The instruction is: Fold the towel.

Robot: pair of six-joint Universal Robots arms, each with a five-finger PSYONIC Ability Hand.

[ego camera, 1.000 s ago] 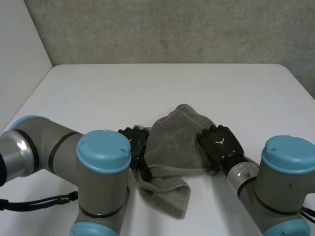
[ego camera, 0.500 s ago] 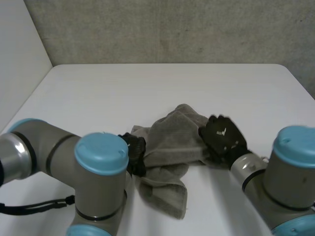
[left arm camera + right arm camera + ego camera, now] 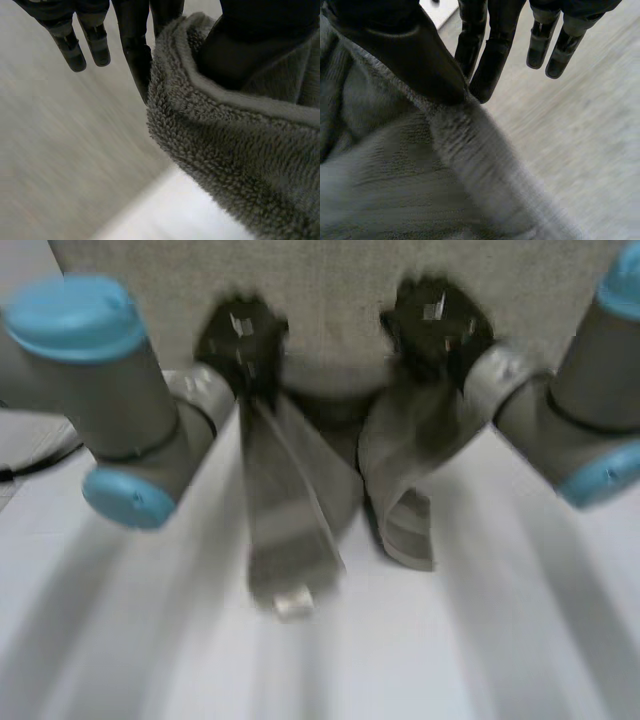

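The grey towel [image 3: 290, 510] hangs above the white table [image 3: 520, 640], held up by both hands and drooping in two folds. My left hand [image 3: 240, 340] holds its upper edge on the left, and my right hand [image 3: 435, 320] holds the upper edge on the right. In the left wrist view the thumb of the left hand [image 3: 250, 40] pinches the towel's hemmed edge [image 3: 225, 150] against a finger, while the other fingers stay straight. In the right wrist view the right hand [image 3: 400, 50] pinches the towel [image 3: 420, 180] between thumb and fingers in the same way.
A grey wall [image 3: 330, 280] stands right behind the raised hands. Both arms reach up and inward over the table, the left arm [image 3: 120, 410] at one side and the right arm [image 3: 570, 410] at the other.
Both hands closed on the towel where it lay on the table and lifted it high. It now hangs from them instead of lying crumpled.
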